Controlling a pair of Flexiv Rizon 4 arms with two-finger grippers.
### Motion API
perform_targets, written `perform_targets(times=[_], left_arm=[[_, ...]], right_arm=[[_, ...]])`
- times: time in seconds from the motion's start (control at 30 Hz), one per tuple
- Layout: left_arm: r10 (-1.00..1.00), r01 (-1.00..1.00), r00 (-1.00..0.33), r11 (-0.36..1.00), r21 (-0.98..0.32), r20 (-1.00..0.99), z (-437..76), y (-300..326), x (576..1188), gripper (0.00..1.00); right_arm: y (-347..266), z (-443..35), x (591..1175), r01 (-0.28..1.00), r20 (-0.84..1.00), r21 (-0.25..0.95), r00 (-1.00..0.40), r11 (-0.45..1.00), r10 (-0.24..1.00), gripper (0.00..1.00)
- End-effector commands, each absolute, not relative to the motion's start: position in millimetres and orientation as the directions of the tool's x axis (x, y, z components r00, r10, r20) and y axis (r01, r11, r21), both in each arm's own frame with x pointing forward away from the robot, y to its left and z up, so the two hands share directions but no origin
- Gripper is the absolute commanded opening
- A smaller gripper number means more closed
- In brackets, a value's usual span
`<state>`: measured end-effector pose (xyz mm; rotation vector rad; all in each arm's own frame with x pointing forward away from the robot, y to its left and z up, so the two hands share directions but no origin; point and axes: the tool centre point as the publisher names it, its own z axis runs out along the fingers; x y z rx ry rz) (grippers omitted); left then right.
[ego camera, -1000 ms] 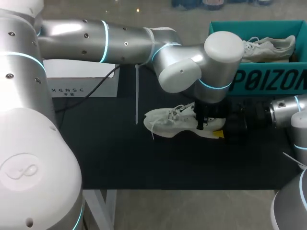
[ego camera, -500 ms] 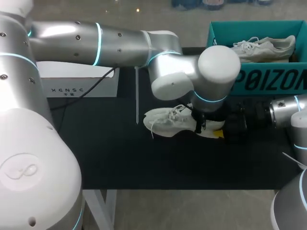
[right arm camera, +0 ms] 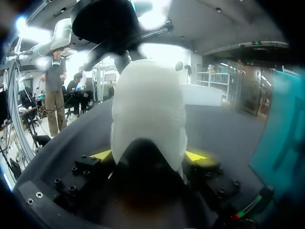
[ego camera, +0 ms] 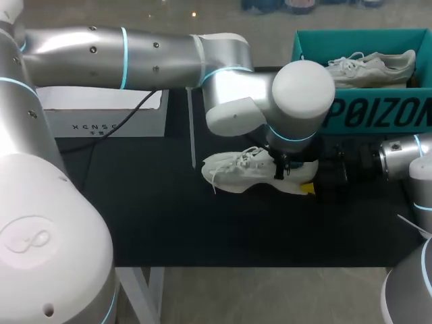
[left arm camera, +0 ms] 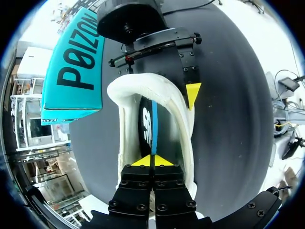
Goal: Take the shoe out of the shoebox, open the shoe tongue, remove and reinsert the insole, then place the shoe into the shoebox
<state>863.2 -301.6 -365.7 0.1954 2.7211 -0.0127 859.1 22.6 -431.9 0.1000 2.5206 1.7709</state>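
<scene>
Shoe: white lace-up sneaker (ego camera: 236, 172); stands sole down on the black table top (ego camera: 169, 216), toe toward the left side, heel toward the right, near the shoebox but apart from it.
Left pincer: left gripper (left arm camera: 152, 161); hangs straight down over the shoe's opening, its yellow tips pressed together inside the padded collar.
Insole: black insole with a thin blue edge (left arm camera: 145, 119); sits inside the shoe ahead of the left tips, with the blue edge running out from between them, so looks pinched there.
Right pincer: right gripper (right arm camera: 147, 155); sits low at the heel end, fingers spread wide, one yellow tip on each side of the heel, clamping it.
Shoebox: teal cardboard shoebox (ego camera: 378, 115); stands open at the far right of the table, with a second white sneaker (ego camera: 374, 67) lying in it.
Far left: white box (ego camera: 101, 121), crossed by a black cable (ego camera: 138, 111).
</scene>
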Motion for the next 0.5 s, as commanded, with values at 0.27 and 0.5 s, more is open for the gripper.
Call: perform_targets(times=[0.27, 0.5], left_arm=[[0.114, 0.128, -0.884, 0.992, 0.0, -0.453, -332.0, -292.0, 860.6, 0.0], [0.122, 0.137, -0.887, 0.991, -0.002, -0.446, -328.9, -294.8, 856.5, 0.0]], right_arm=[[25.4, -435.4, 858.9, 0.02, -0.011, 0.94, -0.996, 0.34, 0.088, 0.0], [25.4, -435.4, 858.9, 0.02, -0.011, 0.94, -0.996, 0.34, 0.088, 0.0]])
